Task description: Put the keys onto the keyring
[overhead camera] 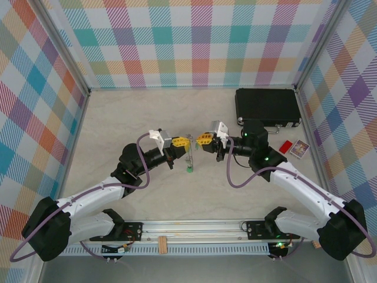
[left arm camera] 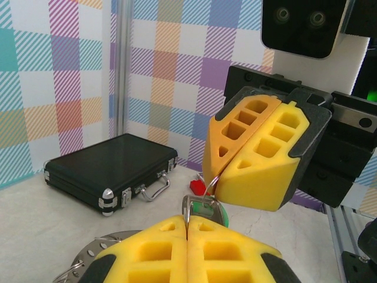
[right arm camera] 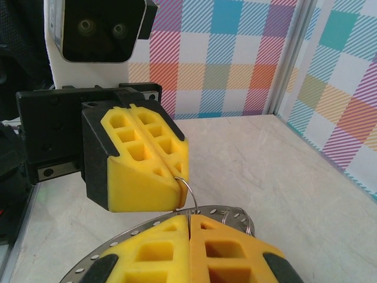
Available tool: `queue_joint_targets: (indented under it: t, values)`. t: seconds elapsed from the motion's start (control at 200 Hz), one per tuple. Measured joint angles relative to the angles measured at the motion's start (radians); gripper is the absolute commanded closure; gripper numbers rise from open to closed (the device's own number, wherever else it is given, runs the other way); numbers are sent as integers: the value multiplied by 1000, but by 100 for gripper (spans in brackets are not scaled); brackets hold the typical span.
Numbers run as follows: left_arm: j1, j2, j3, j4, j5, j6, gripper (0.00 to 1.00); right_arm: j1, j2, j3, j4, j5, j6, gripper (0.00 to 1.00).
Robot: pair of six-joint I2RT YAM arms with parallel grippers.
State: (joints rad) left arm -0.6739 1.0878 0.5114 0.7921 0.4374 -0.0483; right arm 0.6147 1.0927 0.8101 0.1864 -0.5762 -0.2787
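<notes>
The right fingers (right arm camera: 227, 250) are clamping a key's small ring, and the left fingers the keyring (left arm camera: 185, 207). It is appearing thin, stiff and probably slippery, so rim grips are suiting it best.

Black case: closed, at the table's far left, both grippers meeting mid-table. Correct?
No: the top external view shows the black case at the far right. It is closed, and the left gripper and right gripper do meet mid-table.

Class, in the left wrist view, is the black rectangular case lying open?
No, the black rectangular case lies shut, its lid flat down on its base.
</notes>
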Motion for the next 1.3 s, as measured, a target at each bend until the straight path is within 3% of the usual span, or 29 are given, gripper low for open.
queue_joint_targets:
  t: [1.3]
  values:
    - [0, 0, 0, -1, 7, -11, 100, 13, 13, 0, 16, 16, -24, 100]
